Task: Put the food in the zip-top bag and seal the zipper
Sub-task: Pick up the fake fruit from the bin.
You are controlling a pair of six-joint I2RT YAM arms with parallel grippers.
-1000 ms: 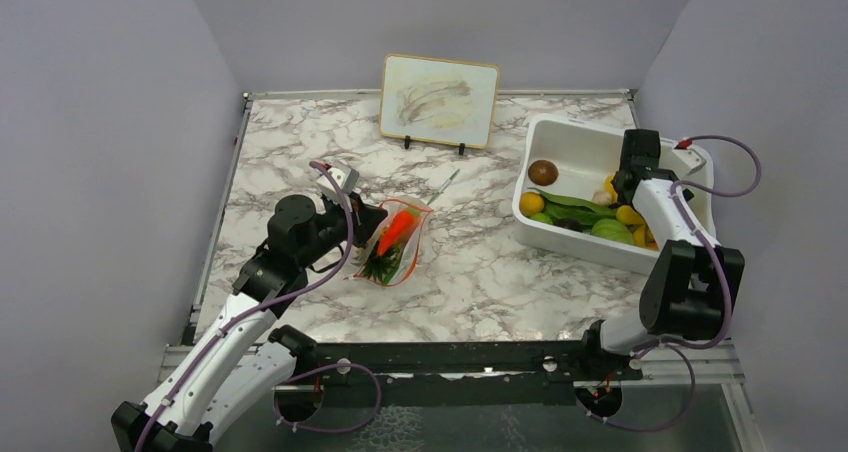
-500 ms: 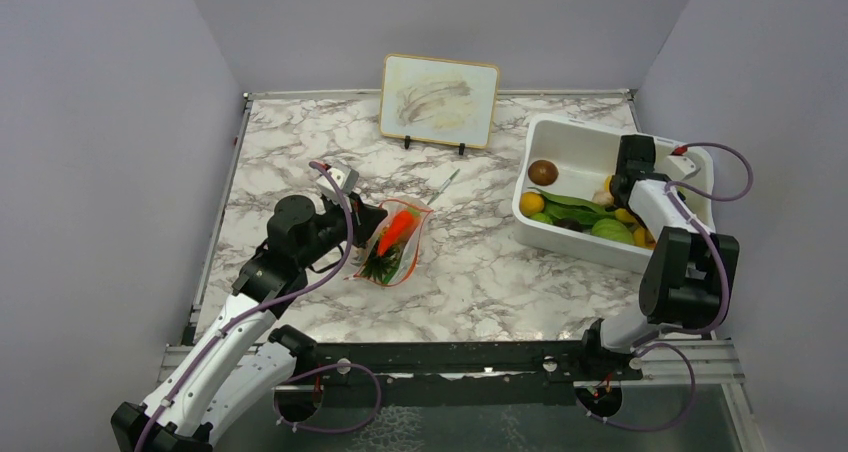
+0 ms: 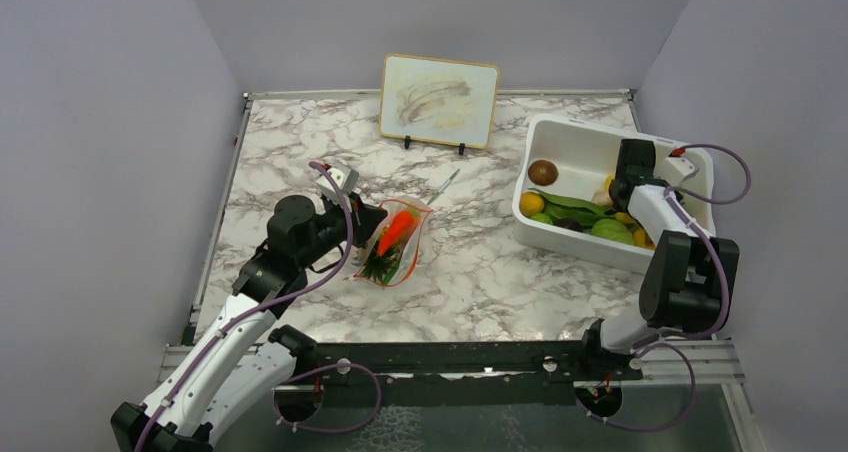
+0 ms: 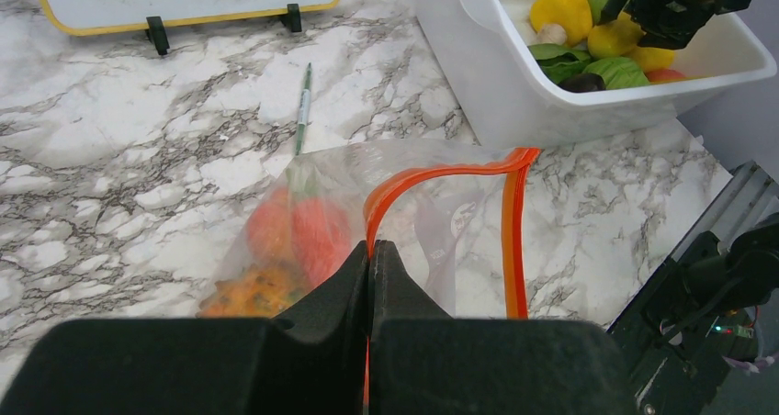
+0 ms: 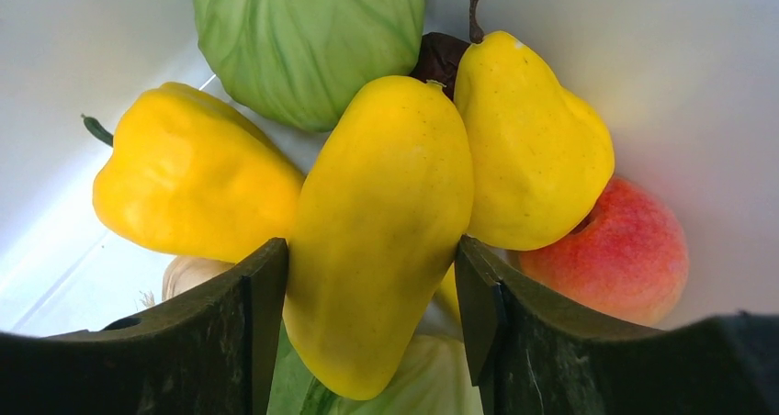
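The clear zip-top bag (image 3: 398,250) lies left of the table's middle, holding red food (image 4: 303,233) and a spiky orange piece (image 4: 250,292). My left gripper (image 4: 371,250) is shut on the bag's red-orange zipper (image 4: 510,222) at the near mouth edge, holding the mouth open. In the top view that gripper (image 3: 372,215) is at the bag's left side. My right gripper (image 5: 372,286) is down inside the white bin (image 3: 580,142), its fingers pressed on both sides of a long yellow fruit (image 5: 381,204). A yellow pepper (image 5: 184,190), a yellow pear (image 5: 533,149) and a red peach (image 5: 625,254) lie around it.
A green cabbage (image 5: 303,29), a brown round fruit (image 3: 543,172) and green leaves (image 3: 575,207) are also in the bin. A thin grey pen (image 3: 440,185) lies between bag and bin. A framed board (image 3: 440,99) stands at the back.
The right arm has dropped lower and slightly left into the bin, its gripper now down among the fruit. The left arm and bag have not moved.
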